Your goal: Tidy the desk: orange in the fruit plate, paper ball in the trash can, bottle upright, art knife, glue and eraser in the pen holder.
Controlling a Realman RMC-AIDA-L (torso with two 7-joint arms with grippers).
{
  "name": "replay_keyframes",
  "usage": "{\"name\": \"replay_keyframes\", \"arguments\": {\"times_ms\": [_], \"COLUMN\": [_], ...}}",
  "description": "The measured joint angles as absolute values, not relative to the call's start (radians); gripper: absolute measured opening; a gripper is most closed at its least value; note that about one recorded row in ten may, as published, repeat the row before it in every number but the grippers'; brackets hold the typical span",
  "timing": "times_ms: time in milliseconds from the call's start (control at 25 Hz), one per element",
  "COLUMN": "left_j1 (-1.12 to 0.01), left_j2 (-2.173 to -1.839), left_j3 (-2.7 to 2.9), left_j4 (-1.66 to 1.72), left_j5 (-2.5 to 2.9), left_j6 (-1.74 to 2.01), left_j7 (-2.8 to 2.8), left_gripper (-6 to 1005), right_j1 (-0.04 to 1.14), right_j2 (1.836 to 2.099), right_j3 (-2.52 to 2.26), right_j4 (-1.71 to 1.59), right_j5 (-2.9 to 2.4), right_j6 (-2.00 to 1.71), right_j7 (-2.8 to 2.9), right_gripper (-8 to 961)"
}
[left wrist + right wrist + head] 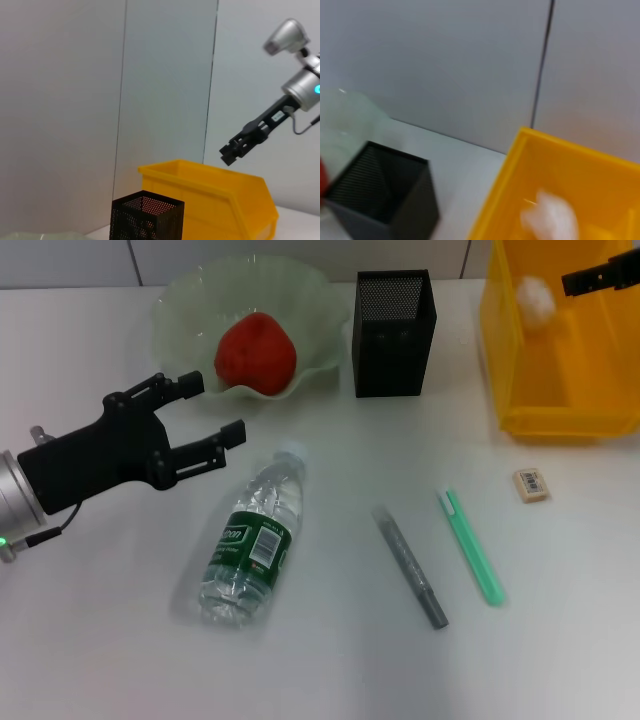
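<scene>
White bench (pixel 90 640), grey panelled wall behind.

Nearest: clear plastic water bottle with green label (pixel 250 545) lying on side. Judging light, thin-walled, slippery, prone to rolling; best taking hold across labelled middle.

Beside it: grey glue stick (pixel 410 567), green art knife (pixel 471 546), small eraser (pixel 531 484), all lying loose.

Left hand (pixel 205 412) hovering well above bench, left of bottle cap, fingers spread wide, holding nothing.

Farther: black mesh pen holder (pixel 393 332); red-orange fruit sitting in pale green glass plate (pixel 190 300).

Farthest: white paper ball (pixel 535 298) lying in yellow plastic bin (pixel 560 418); right hand (pixel 600 278) hanging over bin, opening cannot tell.
</scene>
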State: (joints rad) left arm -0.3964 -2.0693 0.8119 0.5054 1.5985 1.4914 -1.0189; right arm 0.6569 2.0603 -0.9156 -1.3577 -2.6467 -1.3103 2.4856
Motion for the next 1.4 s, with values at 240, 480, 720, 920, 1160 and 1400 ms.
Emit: {"name": "replay_keyframes", "arguments": {"times_ms": [240,480,720,920,1160,1400], "left_j1": [-0.347,-0.233,-0.171,-0.285,-0.434,-0.503], "left_j2": [-2.075,-2.078,-2.070,-2.076,-2.079,-2.079], "left_j3": [0.860,1.103,1.462,1.644,1.710,1.715], "left_j4": [0.698,1.079,1.468,1.513,1.351,1.230], "left_j5": [1.604,1.613,1.944,2.336,2.479,2.474], "left_j6": [1.509,1.412,1.109,1.030,0.993,0.948], "left_j7": [-1.307,-1.721,-2.302,-2.717,-2.865,-2.867], "left_gripper": [853,854,852,851,849,847], "right_j1": [0.328,0.087,0.079,0.096,0.108,0.117], "right_j2": [2.082,2.082,2.079,2.079,2.079,2.078], "right_j3": [-0.973,-0.989,-0.939,-0.912,-0.905,-0.903], "right_j4": [-1.525,-1.298,-1.056,-0.883,-0.842,-0.832], "right_j5": [-2.084,-1.688,-1.690,-1.693,-1.694,-1.711], "right_j6": [-1.337,-1.448,-1.575,-1.597,-1.598,-1.597], "right_j7": [2.136,1.524,1.258,1.121,1.101,1.099], "right_gripper": [849,847,847,847,846,846]}}
